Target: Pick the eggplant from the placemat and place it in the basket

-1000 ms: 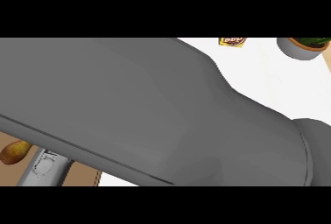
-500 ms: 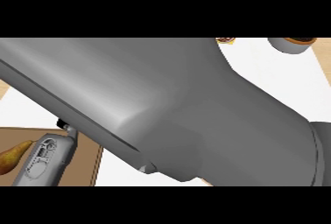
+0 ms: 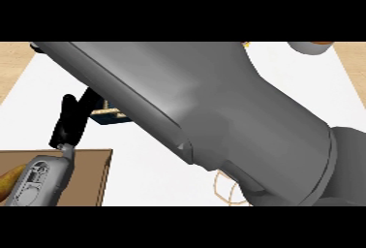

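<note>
The eggplant does not show anywhere. A grey forearm (image 3: 214, 111) runs from the lower right to the upper left and covers most of the frame, so the eggplant may be under it or in a hand. The brown placemat (image 3: 89, 167) sits in the lower left corner, with the other grey arm over it and something orange (image 3: 7, 184) at the frame's edge. Just above the mat you see a black part of a hand (image 3: 67, 121). You cannot tell which hand it is, whether it is open or closed, or whether it holds anything.

A thin tan wire shape (image 3: 223, 191) at the lower centre is probably the basket. A small dark box (image 3: 107, 116) at the left is the other candidate. Before you lower or let go, move the arm out of the way so you can see both the eggplant and the basket rim.
</note>
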You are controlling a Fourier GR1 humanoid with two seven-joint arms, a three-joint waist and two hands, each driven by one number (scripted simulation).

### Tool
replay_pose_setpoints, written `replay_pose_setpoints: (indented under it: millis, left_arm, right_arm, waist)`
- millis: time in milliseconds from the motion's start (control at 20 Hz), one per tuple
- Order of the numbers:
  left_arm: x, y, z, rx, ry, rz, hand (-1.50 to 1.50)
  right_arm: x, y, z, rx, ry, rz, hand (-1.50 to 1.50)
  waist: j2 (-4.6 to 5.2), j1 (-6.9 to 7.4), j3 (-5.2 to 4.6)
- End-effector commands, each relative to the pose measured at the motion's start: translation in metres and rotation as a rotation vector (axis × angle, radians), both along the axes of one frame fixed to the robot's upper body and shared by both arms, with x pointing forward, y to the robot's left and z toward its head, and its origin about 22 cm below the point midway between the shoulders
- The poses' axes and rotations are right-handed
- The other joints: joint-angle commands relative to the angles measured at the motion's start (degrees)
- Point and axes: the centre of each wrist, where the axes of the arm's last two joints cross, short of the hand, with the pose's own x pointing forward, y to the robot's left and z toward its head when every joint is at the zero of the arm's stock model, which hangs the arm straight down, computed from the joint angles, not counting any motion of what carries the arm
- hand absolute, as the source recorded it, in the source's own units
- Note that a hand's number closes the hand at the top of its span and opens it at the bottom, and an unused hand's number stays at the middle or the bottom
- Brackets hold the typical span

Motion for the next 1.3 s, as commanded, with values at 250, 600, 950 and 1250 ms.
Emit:
replay_pose_setpoints:
  millis: [250, 600, 950, 1250]
  left_arm:
    - [-0.006, 0.006, -0.006, -0.011, 0.001, 0.018, 0.0]
    - [-0.005, -0.002, -0.002, -0.006, -0.002, 0.012, 0.0]
    - [-0.009, 0.011, -0.011, -0.016, 0.015, 0.024, 0.0]
    - [-0.008, 0.005, -0.018, -0.006, 0.019, 0.033, 0.0]
  right_arm:
    - [0.018, -0.014, -0.048, -0.002, 0.092, -0.022, 1.5]
    - [0.037, -0.037, -0.093, 0.17, 0.201, -0.07, 1.5]
    - [0.037, -0.045, -0.118, 0.308, 0.135, -0.037, -1.5]
    - [0.032, -0.044, -0.124, 0.46, -0.072, -0.02, -1.5]
  waist:
    - [0.06, -1.16, 0.06]
    - [0.26, -0.5, 0.07]
    - [0.17, -1.08, 0.08]
    - [-0.05, -2.18, 0.12]
